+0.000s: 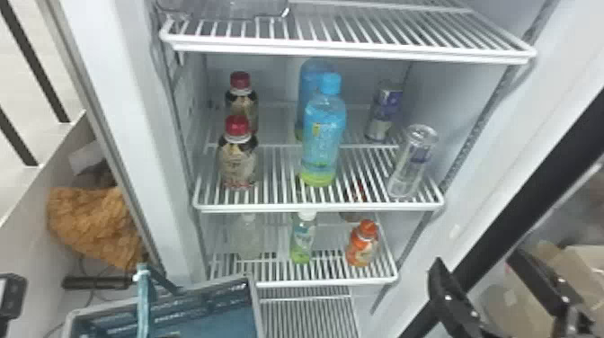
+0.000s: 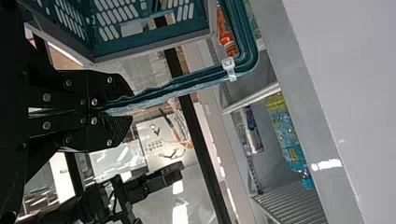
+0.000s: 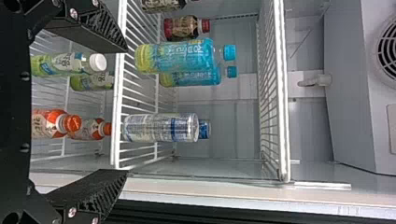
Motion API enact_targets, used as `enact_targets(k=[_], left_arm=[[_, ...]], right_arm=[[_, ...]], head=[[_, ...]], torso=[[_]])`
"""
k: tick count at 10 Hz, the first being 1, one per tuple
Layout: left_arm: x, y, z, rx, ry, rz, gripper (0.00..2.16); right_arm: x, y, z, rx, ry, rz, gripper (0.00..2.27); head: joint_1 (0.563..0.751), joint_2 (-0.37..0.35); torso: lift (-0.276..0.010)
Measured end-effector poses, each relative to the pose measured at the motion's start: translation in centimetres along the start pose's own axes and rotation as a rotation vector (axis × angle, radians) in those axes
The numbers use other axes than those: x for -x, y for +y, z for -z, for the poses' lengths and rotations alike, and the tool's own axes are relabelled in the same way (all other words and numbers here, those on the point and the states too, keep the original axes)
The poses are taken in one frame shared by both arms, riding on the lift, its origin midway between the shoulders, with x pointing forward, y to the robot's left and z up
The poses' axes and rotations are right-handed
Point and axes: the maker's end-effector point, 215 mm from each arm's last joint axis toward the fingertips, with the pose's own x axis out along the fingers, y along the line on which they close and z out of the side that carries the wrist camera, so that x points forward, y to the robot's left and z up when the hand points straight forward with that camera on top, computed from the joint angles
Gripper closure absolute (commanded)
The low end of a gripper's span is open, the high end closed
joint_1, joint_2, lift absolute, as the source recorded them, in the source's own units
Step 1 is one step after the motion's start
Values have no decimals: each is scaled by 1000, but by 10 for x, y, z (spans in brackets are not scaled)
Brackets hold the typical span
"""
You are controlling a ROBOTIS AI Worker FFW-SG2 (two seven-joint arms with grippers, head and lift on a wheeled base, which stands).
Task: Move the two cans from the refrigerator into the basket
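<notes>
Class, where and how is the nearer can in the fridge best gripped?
Probably at mid-body, from the fridge's open front, with the right gripper's fingers either side: the nearer can is a slim, upright cylinder by the shelf's front edge, with nothing before it.

Left side: pale surface (image 1: pixel 49 27), black stripes (image 1: pixel 33 63); brown fluffy item (image 1: pixel 92 220); dark cables beside black bar (image 1: pixel 96 282). Right side: cardboard boxes (image 1: pixel 586 263). Glossy pale surface (image 2: pixel 198 163), bright reflections (image 2: pixel 180 207).
</notes>
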Motion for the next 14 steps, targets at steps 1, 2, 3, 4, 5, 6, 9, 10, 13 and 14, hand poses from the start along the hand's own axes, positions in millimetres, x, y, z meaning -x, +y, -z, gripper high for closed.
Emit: enact_targets(k=[1,2,3,4,5,6,9,10,13,14], left_arm=[[0,0,0,0,0,0,1200],[0,0,0,-1,0,1,1200],[-1,0,0,-2,1,2,1200],[-1,0,0,-2,1,2,1200],[-1,0,0,-1,1,3,1200],[-1,0,0,-1,2,3,1200],[-1,1,1,5,1,5,1200],[-1,1,1,5,1,6,1200],[-2,0,0,2,1,9,1200],[-2,0,1,3,1,9,1200]], right_arm=[[0,0,1,0,1,0,142],[0,0,1,0,1,0,142],[-1,0,1,0,2,0,142],[-2,-1,2,-1,3,1,140],[-2,-1,2,0,2,1,139],[-3,-2,3,0,1,2,139],[-15,-7,11,10,-6,10,136],[-23,-10,12,21,-16,15,134],[-48,-20,13,57,-44,31,133],[-56,-23,17,66,-44,34,133]], head=[[695,-124],[695,-124],[695,-125],[695,-126],[695,-126],[695,-127],[695,-131],[695,-134],[695,-140],[695,-142]], torso=[[-25],[-25],[-25],[-25],[-25],[-25],[-25],[-25],[-25],[-25]])
